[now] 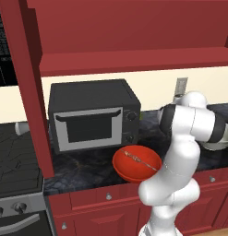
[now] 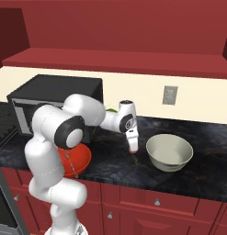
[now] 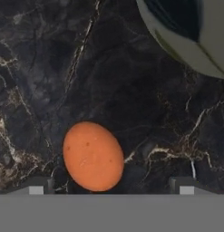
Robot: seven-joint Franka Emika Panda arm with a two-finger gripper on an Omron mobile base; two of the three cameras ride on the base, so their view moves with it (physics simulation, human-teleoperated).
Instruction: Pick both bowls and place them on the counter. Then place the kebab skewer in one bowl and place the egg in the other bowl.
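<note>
Closest to you, the red bowl (image 1: 136, 162) sits near the front edge of the counter (image 1: 87, 168), just in front of the microwave (image 1: 93, 114). The skewer (image 1: 139, 159) lies inside it, slanting across the hollow with its food pieces toward the left rim. From the right base view the same bowl (image 2: 79, 159) is half hidden behind the arm's elbow.

Further along, the gripper (image 2: 132, 146) points down at the egg between the two bowls. Your hand view looks straight down at the egg (image 3: 93, 155), which rests on the dark marbled counter (image 3: 109, 81) between the two fingertips (image 3: 38, 186), nearer the left one. The jaws are spread wide, one tip on each side of the egg, neither touching it as far as you can see. From the right base view the egg (image 2: 132, 149) shows as a small orange spot just under the fingers; whether the tips have reached its level is hard to judge from that angle.

Beside the gripper to the right, the cream bowl (image 2: 169, 152) stands upright on the counter, and its mottled outer wall (image 3: 186, 36) curves into the upper right corner of your hand view, apart from the egg.

Behind it, a wall socket (image 2: 170, 95) sits on the pale wall under the red cabinets (image 2: 119, 27).
</note>
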